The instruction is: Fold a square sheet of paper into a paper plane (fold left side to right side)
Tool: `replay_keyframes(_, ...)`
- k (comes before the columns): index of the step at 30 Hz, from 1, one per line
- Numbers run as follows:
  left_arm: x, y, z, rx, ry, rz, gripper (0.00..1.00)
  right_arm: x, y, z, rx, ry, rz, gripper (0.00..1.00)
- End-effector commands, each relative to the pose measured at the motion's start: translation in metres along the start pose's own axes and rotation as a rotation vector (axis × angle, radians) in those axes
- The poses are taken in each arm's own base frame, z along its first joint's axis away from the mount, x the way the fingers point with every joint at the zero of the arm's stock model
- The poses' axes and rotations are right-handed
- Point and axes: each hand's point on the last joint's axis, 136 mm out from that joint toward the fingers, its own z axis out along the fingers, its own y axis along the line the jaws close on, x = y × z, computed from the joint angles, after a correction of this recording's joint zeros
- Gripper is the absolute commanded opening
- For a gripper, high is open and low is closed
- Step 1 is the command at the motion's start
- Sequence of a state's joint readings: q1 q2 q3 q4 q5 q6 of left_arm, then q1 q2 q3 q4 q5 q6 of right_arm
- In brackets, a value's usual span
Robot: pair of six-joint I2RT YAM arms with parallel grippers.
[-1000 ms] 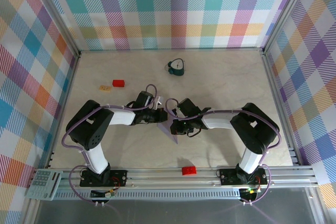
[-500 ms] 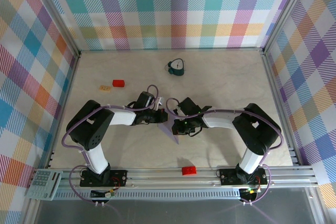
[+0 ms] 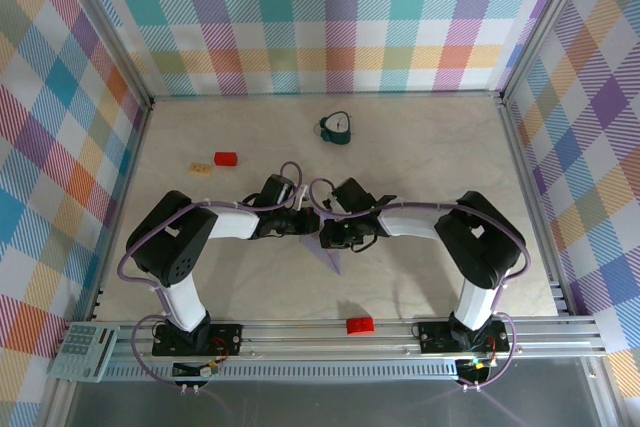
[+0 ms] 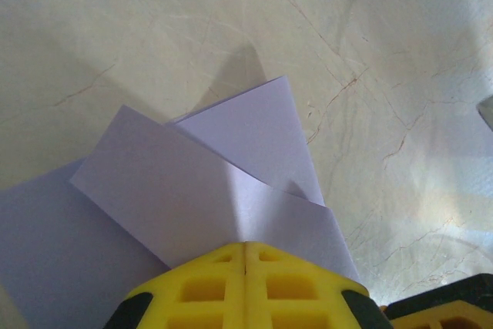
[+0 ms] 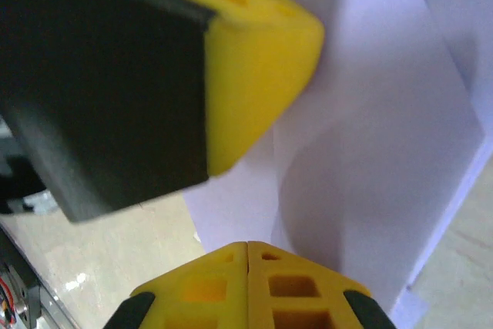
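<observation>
The pale lavender paper [image 3: 329, 256] lies mid-table, partly folded into a pointed wedge whose tip points toward the near edge. In the left wrist view its overlapping folded flaps [image 4: 192, 182] spread out just beyond my left gripper [image 4: 245, 246], which is shut with its tips down on the paper. My right gripper [image 5: 246, 246] is also shut, its tips against the paper [image 5: 385, 152]. The left gripper's yellow finger [image 5: 254, 59] hangs close above it. From above, the left gripper [image 3: 308, 224] and right gripper [image 3: 327, 235] meet over the paper's upper end. Whether either one pinches a layer is unclear.
A dark teal clock-like object [image 3: 337, 127] stands at the back. A red block [image 3: 225, 158] and a tan block [image 3: 200, 167] lie at the left rear. Another red block [image 3: 359, 324] sits by the front rail. A keypad [image 3: 85, 350] rests at the front left corner.
My right gripper has moved only slightly and is still close beside the left gripper. The left gripper has held its place.
</observation>
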State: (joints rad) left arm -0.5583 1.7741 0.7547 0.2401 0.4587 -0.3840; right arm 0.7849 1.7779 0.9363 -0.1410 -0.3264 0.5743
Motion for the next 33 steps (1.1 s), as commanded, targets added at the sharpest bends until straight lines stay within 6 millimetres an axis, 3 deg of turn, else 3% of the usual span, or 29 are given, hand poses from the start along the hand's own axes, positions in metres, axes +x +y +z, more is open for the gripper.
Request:
replay_keyframes(1, 0.023, 0.026, 0.004, -0.11, 0.058, -0.021, 0.0, -0.003, -0.007, 0.006, 0.025, 0.009, -0.004, 0.0)
replay_keyframes(16, 0.023, 0.038, 0.003, -0.169, 0.051, -0.056, 0.0, 0.043, -0.024, 0.006, 0.058, 0.114, 0.058, 0.0)
replay_keyframes(33, 0.022, 0.041, 0.003, -0.175, 0.048, -0.066, 0.0, 0.068, -0.03, -0.005, 0.109, 0.153, 0.054, 0.0)
